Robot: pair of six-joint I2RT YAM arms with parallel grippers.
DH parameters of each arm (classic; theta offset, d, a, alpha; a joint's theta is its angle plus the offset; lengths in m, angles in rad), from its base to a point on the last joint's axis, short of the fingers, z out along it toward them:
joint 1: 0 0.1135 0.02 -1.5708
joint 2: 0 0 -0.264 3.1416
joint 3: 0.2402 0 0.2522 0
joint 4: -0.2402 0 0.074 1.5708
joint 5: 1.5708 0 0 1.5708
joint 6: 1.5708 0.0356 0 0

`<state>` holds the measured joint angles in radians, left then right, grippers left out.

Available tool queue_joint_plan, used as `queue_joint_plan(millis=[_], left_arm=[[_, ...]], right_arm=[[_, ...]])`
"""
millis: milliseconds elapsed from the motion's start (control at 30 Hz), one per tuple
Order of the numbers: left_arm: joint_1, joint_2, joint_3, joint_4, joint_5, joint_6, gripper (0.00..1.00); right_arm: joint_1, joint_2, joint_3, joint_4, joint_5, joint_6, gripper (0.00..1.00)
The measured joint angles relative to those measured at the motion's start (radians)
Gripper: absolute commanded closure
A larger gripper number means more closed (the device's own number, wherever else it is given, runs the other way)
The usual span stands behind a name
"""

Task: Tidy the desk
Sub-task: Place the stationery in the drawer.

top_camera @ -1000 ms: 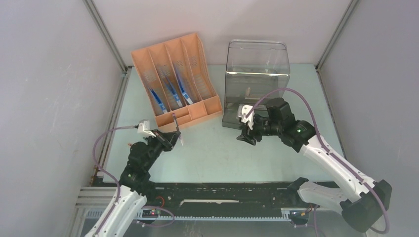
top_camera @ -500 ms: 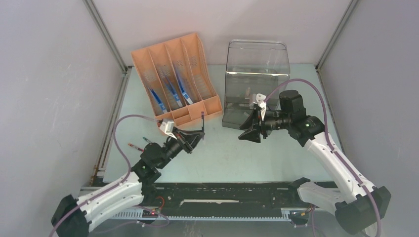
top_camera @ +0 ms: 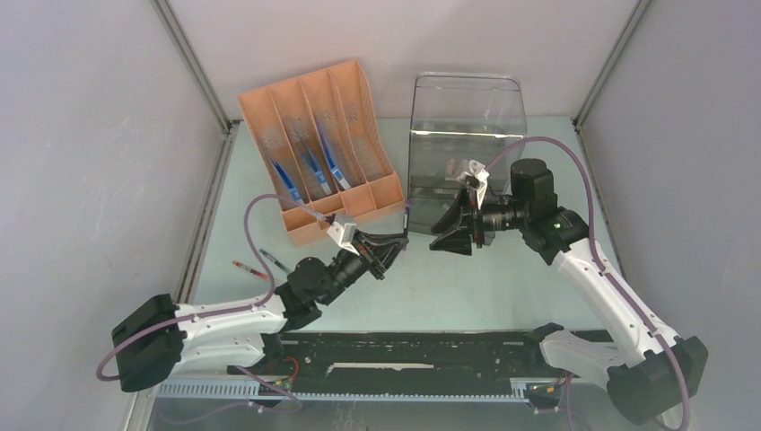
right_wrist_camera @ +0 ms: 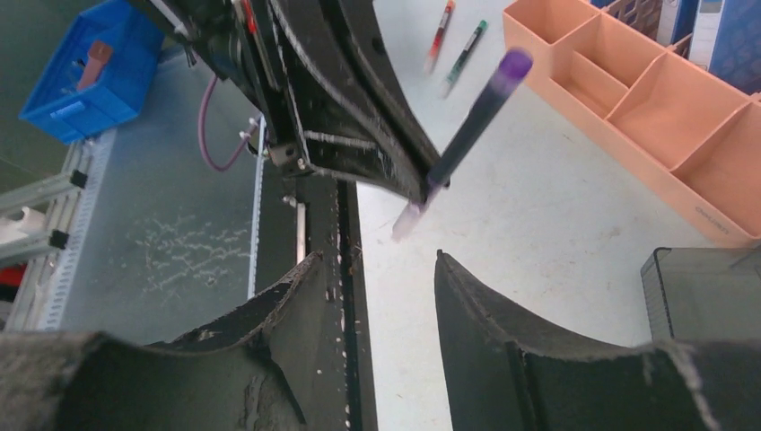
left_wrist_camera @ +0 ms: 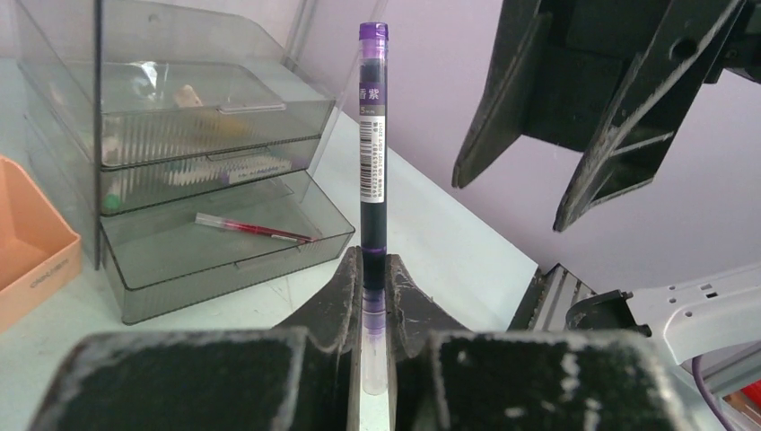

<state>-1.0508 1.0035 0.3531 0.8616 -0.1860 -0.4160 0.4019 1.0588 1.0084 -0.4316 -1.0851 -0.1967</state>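
Rightward since the earlier view, the left gripper has carried its purple pen up to the right gripper; left jaws clamp the pen's lower barrel, right jaws stand apart (empty); the desk lies beneath both; a misaligned handover could knock the pen loose, dropping it short of the drawer unit.

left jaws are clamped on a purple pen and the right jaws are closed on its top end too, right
Not quite. The left gripper is clamped on the purple pen, but the right gripper is not closed on its top end: its jaws stand open and clear of the pen. The right wrist view shows the gap between them, with the pen just beyond the tips.
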Motion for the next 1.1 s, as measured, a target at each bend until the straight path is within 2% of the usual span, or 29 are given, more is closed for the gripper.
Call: queue_joint_plan(millis=[233, 467, 833, 933, 1100], left_arm=[[-0.047, 0.123, 0.024, 0.11, -0.026, 0.006, 1.0], [-0.073, 0.172, 0.049, 0.184, -0.045, 0.006, 1.0], [-0.082, 0.222, 0.05, 0.236, -0.047, -0.001, 1.0], [-0.084, 0.222, 0.05, 0.244, -0.047, -0.002, 1.0], [-0.086, 0.225, 0.05, 0.259, -0.047, -0.002, 0.94]], right_arm=[[-0.003, 0.011, -0.026, 0.138, 0.007, 0.184, 0.42], [-0.003, 0.03, -0.054, 0.207, 0.109, 0.314, 0.42], [0.051, 0.048, -0.06, 0.25, 0.124, 0.362, 0.52], [0.062, 0.053, -0.06, 0.25, 0.136, 0.362, 0.6], [0.065, 0.058, -0.06, 0.25, 0.158, 0.361, 0.96]])
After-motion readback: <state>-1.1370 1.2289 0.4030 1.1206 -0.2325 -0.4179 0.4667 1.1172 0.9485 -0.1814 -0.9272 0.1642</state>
